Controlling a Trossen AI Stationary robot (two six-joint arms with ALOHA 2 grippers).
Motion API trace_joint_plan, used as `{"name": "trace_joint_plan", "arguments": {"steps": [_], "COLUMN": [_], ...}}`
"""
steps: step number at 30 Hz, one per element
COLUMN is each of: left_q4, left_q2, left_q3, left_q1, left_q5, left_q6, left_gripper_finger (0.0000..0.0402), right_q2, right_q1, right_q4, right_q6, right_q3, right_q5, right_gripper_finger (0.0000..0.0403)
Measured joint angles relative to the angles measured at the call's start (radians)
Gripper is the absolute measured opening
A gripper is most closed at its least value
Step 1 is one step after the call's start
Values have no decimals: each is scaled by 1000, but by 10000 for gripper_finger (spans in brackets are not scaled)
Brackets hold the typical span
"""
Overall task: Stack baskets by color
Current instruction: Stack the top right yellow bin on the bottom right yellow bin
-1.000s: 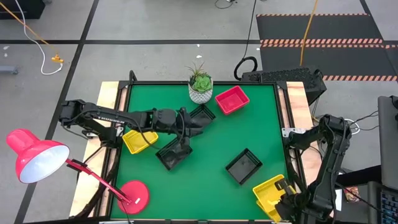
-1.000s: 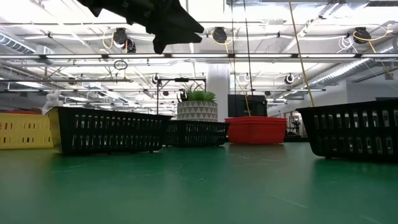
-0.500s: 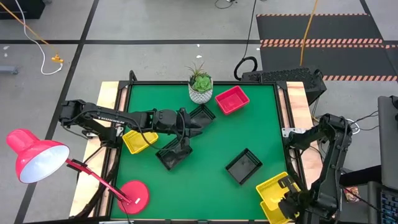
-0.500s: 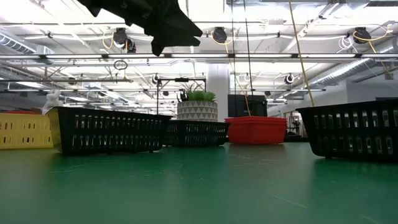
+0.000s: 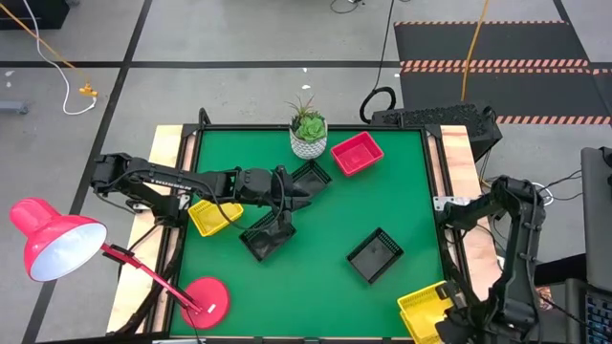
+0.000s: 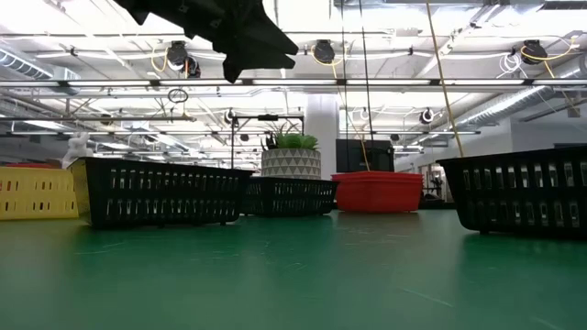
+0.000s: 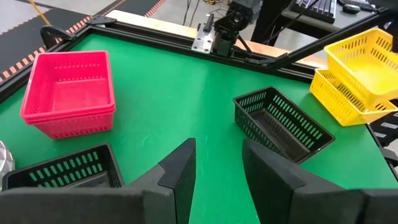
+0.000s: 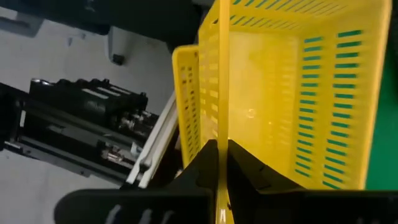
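- Lying scattered on the green table (image 5: 316, 277), shallow rectangular plastic baskets with mesh sides are seen: black (image 5: 374, 255), red-pink (image 5: 357, 154), yellow (image 5: 214, 216).
- A yellow basket's rim (image 8: 219, 93) is pinched by the right gripper (image 8: 219, 163) at the near right corner.
- The left gripper (image 7: 217, 171), half spread, holds nothing above black baskets.

No text, label, brand, number or sign can be read in any of the views. The left arm (image 5: 172, 179) carries a pale marking along its side in the high view, but the letters are too small to make out.
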Motion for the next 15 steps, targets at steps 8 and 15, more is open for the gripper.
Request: {"name": "trace_joint_plan", "arguments": {"steps": [8, 15], "left_q4": [4, 11], "left_q2": [0, 0], "left_q3": [0, 0], "left_q1": [0, 0], "left_q5": [0, 0], "left_q6": [0, 0], "left_gripper_finger": [131, 131], "right_q2": [12, 33], "right_q1": [50, 28], "right_q4": [44, 50], "right_q6": [76, 6], "right_q3": [-45, -151], "right_q5": [-2, -75], "right_gripper_finger": [8, 8]}}
